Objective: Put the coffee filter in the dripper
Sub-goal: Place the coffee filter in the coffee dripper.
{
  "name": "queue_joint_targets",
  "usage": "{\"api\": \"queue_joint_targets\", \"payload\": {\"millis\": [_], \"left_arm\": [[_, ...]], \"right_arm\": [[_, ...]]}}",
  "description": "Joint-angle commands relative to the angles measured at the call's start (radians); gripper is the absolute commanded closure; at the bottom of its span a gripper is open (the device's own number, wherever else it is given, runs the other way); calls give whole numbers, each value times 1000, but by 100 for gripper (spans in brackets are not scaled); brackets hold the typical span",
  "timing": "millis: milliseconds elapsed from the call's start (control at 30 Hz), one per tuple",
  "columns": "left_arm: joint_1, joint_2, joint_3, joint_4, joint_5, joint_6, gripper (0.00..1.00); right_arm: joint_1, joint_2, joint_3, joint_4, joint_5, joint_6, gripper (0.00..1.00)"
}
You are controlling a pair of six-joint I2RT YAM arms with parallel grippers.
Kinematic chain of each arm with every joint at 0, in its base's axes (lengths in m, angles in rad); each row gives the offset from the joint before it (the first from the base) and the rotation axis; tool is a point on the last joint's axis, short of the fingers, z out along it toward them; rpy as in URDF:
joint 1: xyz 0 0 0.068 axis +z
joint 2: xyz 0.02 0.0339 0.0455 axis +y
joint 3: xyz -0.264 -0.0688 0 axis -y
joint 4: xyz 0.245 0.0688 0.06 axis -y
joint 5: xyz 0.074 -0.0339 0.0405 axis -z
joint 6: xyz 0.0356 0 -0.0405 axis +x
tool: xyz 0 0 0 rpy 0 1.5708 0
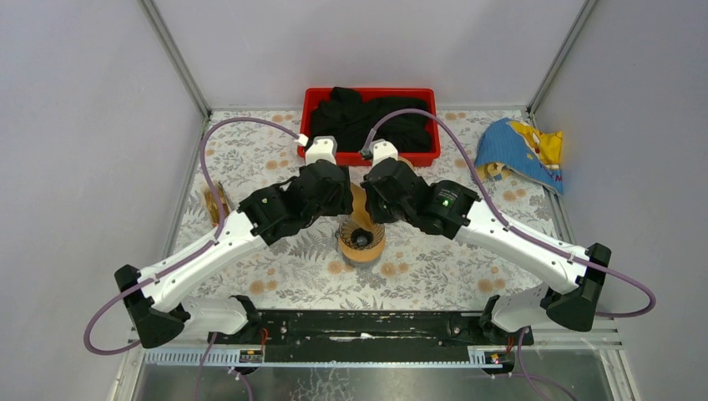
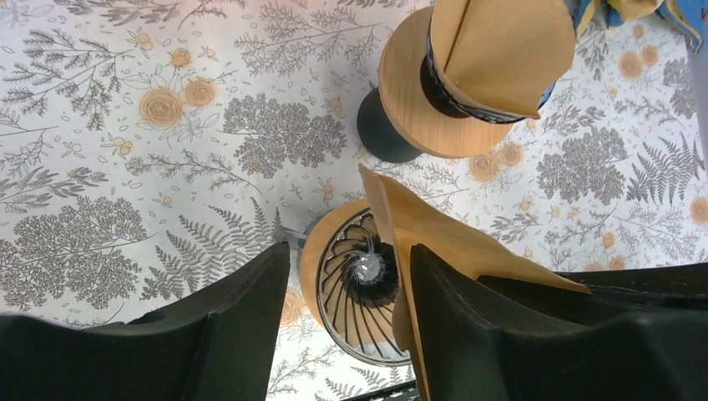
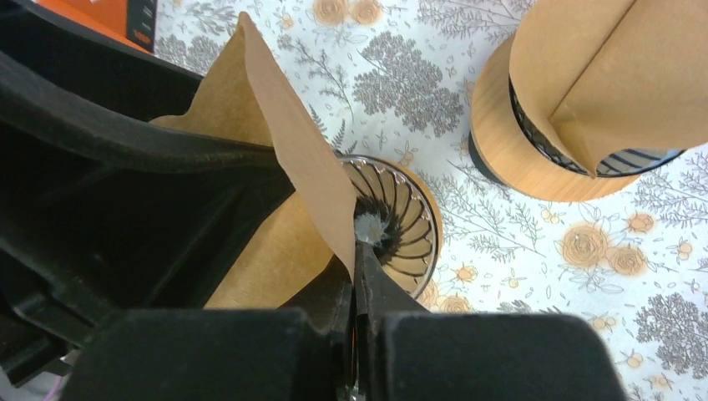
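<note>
Floral-print tablecloth [image 1: 275, 284]. Right gripper [image 3: 361, 276] pinches brown paper cone filter [image 3: 284, 142] over ribbed glass dripper [image 2: 355, 313]; left gripper [image 2: 346, 251] spread, empty. Risk: the flat-folded filter may seat crooked on release.

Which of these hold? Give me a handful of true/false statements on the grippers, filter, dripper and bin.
1. The right gripper pinches the brown coffee filter. True.
2. The filter sits fully in the dripper. False: it hangs tilted from the gripper, and most of the dripper's ribbed inside shows bare.
3. The left gripper is open. True: the dripper shows in the gap.
4. The red bin holds blue cloth. False: it holds black cloth; a blue-and-yellow cloth lies on the table to its right.
5. The wooden filter holder is empty. False: folded filters stand in it.
</note>
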Motion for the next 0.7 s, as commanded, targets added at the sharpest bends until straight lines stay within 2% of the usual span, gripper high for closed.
{"api": "queue_joint_targets", "payload": {"millis": [0,300,667], "left_arm": [[-8,5,3,-20,46,16,39],[-7,28,-46,-20,98,11,39],[-7,75,-87,-19,96,11,39]], "right_arm": [[8,3,26,-80,-26,26,99],[7,4,-66,-53,-61,37,97],[7,55,-131,-14,-81,45,95]]}}
